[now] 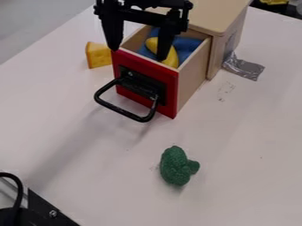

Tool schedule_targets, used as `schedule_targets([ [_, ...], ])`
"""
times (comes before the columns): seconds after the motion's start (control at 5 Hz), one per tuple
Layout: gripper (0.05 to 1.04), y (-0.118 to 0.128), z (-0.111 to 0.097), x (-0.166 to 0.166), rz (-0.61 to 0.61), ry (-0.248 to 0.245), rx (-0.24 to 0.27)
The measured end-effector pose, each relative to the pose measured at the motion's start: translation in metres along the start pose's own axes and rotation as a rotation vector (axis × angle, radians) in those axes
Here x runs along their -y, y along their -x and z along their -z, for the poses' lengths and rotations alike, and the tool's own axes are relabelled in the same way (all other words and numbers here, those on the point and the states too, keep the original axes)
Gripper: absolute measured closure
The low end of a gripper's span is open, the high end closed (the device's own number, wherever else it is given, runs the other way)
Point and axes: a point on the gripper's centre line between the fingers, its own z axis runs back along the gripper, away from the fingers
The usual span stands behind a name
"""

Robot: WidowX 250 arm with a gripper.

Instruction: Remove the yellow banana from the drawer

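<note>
A: Okay, so where was the pincer (138, 53) held?

B: Over the open drawer (168, 84), at the top of the view, pointed downwards. Its two fingers were spread well apart. One tip was placed by the top corner of the red front, on the view's left, and the other was lined up over the banana (171, 57). Whether anything was touched by either tip couldn't be told, tbh.

A: And the banana, had it been taken out?

B: Nope, it was kept inside the drawer, close behind the red front, and was partly hidden by that finger. Something blue (184, 45) was tucked in there beside and behind it.

A: What about the rest of the setup?

B: The drawer was pulled out of a light wooden box (206, 15), and a black loop handle (144, 118) was fixed to its front. A yellow wedge (98, 55) with an orange-ish side was set on the table (236, 137) just beside the drawer, on the view's left. Some silver tape (245, 68) was stuck down near the box on the other side. A green broccoli-like toy (175, 166) was left well in front of the handle, and some black hardware (44, 209) with a cable could be seen in the bottom left corner.
</note>
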Motion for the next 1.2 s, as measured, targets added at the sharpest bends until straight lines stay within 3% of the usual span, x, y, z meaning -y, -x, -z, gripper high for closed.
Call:
schedule_targets([
  [0.2, 0.083, 0.002, 0.006, 0.001, 0.004, -0.004, -0.026],
  [0.4, 0.083, -0.008, 0.002, 0.019, -0.011, 0.032, -0.022],
  [0.8, 0.083, -0.033, -0.017, 0.034, -0.085, 0.114, 0.044],
  [1.0, 0.083, -0.049, -0.018, 0.036, -0.103, 0.126, 0.075],
  [1.2, 0.083, -0.063, -0.006, 0.030, -0.138, 0.105, 0.092],
])
